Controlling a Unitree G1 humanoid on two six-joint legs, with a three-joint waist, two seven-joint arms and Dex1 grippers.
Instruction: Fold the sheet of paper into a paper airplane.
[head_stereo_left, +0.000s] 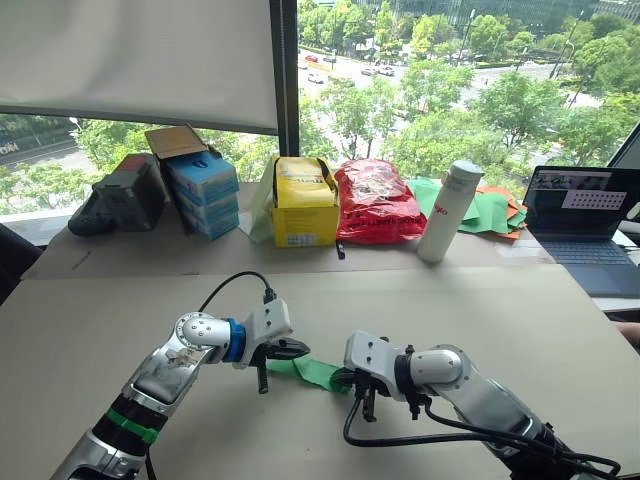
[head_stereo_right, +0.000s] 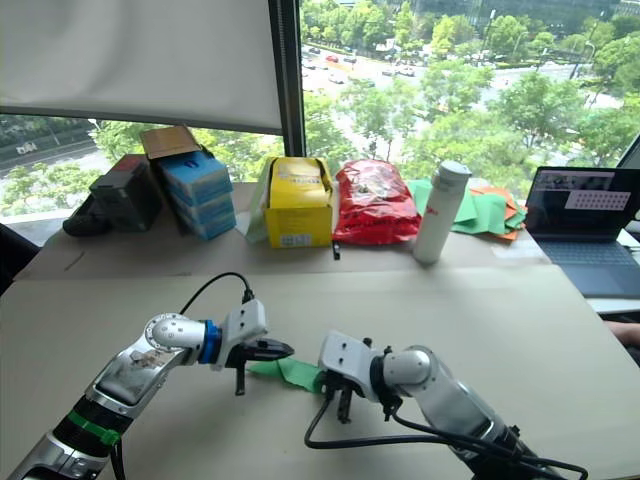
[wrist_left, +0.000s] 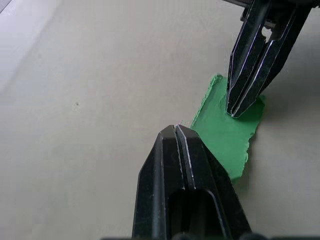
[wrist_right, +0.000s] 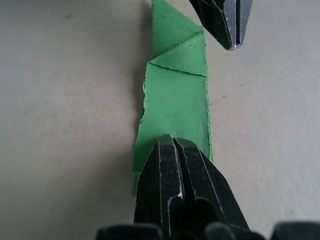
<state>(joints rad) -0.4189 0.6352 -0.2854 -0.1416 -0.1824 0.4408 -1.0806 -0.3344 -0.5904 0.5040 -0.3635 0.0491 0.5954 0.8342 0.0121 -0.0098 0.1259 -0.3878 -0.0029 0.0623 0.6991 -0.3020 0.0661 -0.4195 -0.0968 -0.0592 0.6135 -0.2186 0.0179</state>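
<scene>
The sheet of paper (head_stereo_left: 316, 372) is a narrow bright-green strip with layered creased folds and a pointed end, lying flat on the beige table between my two grippers. My left gripper (head_stereo_left: 299, 349) is shut, and its tip (wrist_left: 175, 130) hovers at the paper's (wrist_left: 222, 135) edge near the pointed end. At the opposite end my right gripper (head_stereo_left: 341, 379) is also shut, with its closed tip (wrist_right: 172, 141) resting on top of the paper (wrist_right: 175, 95). Nothing is clamped between either pair of fingers.
Along the back stand blue boxes (head_stereo_left: 203, 192), a yellow box (head_stereo_left: 304, 203), a red bag (head_stereo_left: 374, 201) and a white bottle (head_stereo_left: 448, 210). A pile of green and orange papers (head_stereo_left: 490, 211) lies beside a laptop (head_stereo_left: 583, 225) at the right.
</scene>
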